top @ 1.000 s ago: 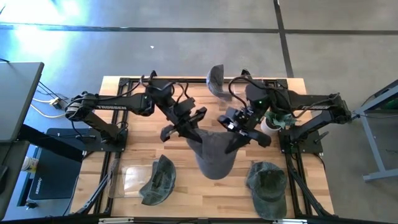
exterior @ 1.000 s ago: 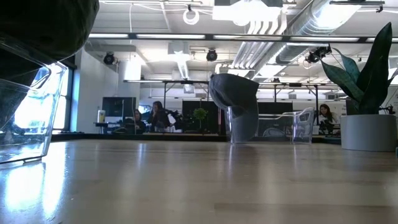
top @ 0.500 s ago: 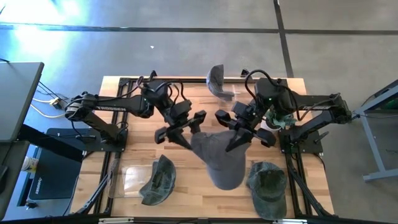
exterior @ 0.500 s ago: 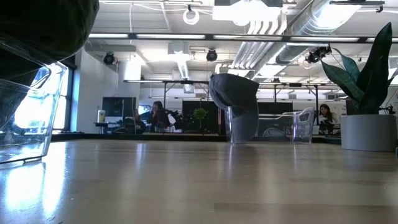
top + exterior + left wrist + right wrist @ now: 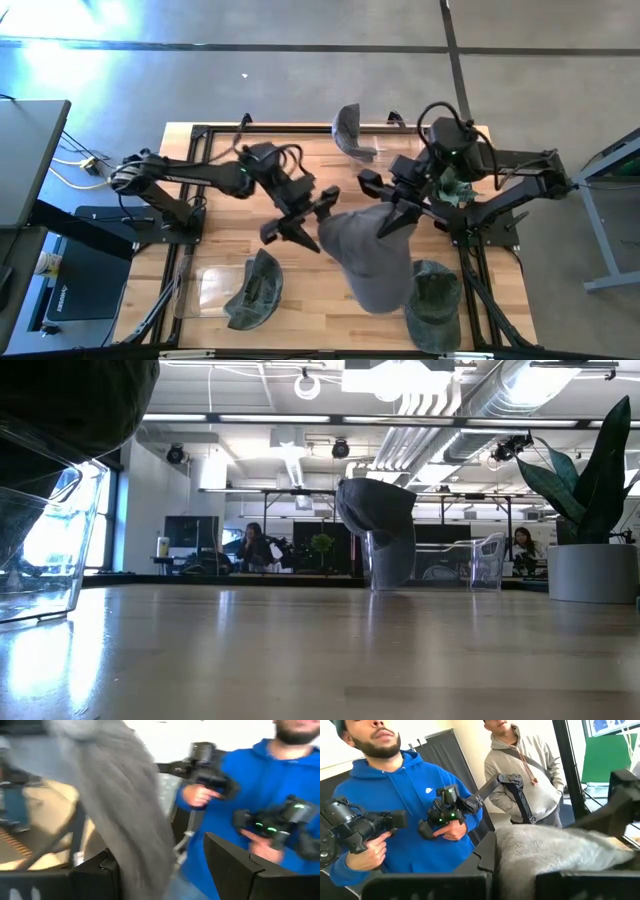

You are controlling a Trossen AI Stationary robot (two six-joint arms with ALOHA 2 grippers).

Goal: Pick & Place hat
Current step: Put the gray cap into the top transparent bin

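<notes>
One grey hat (image 5: 372,262) is held up between both grippers over the middle of the wooden table (image 5: 225,250). It is a soft, plain grey cloth cap, hanging in a long drooping fold with its lower end toward the table's near edge. The left gripper (image 5: 300,222) sits just beside the hat's left edge, fingers spread wide apart; in the left wrist view the grey cloth (image 5: 120,810) hangs past its dark fingers (image 5: 95,880), and whether they pinch it cannot be told. The right gripper (image 5: 405,205) stands at the hat's upper right edge, fingers shut on it; the right wrist view shows the cloth (image 5: 555,852) lying just beyond its fingers (image 5: 425,887).

Outward from the right gripper, a dark green cap (image 5: 433,305) lies on the table, partly under the hanging hat. Outward from the left gripper, a second green cap (image 5: 255,290) rests against a clear plastic stand (image 5: 205,290). Beyond both grippers, at the table's far edge, another grey hat (image 5: 347,128) sits on a clear stand (image 5: 385,560). A potted plant (image 5: 590,525) stands behind the right arm.

Two persons show beyond the table: one in a blue hoodie (image 5: 395,820) holding control handles (image 5: 447,812), one in a grey hoodie (image 5: 520,765).
</notes>
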